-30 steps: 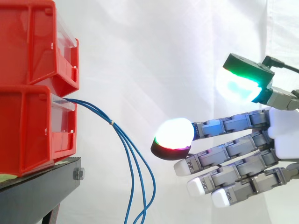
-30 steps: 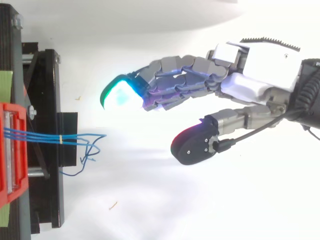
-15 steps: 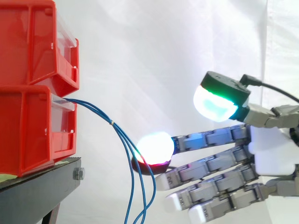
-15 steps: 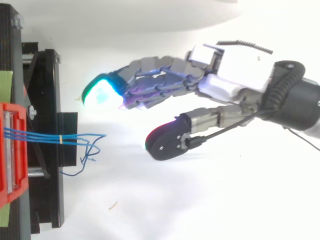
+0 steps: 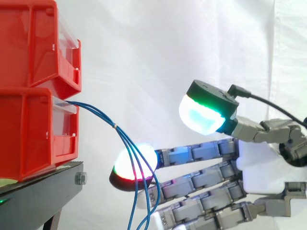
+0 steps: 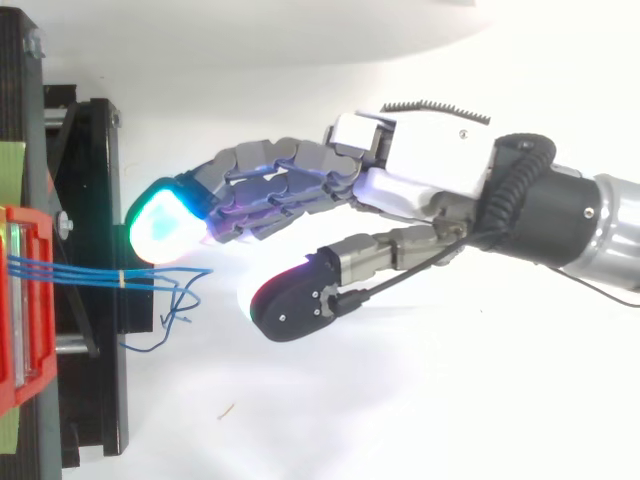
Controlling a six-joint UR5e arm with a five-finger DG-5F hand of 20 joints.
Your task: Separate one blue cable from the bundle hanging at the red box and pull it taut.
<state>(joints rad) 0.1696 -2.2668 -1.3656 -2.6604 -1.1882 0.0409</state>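
The hand [image 5: 261, 158] is spread wide, fingers straight and thumb raised apart, holding nothing. Its foremost fingertip [image 5: 122, 167] is just beside the blue cables [image 6: 90, 272] hanging from the red box [image 5: 33, 129].

1. The bins [image 5: 33, 52] are moulded of red plastic with a slight gloss, and clear plastic strips [image 5: 67, 45] are set at their fronts.
2. The stand [image 5: 43, 191] is finished in matt black, and a bare metal bolt [image 5: 80, 178] is fixed in it.
3. The cables [image 5: 114, 126] are sheathed in smooth blue plastic.
4. The curtain [image 5: 153, 48] is made of matt white cloth, softly creased.
5. The hand [image 5: 261, 160] is cased in smooth white plastic at the palm. Its fingers [image 5: 201, 154] are built of grey metallic links, and its pads [image 5: 204, 115] are covered in milky translucent material backed by matt black.
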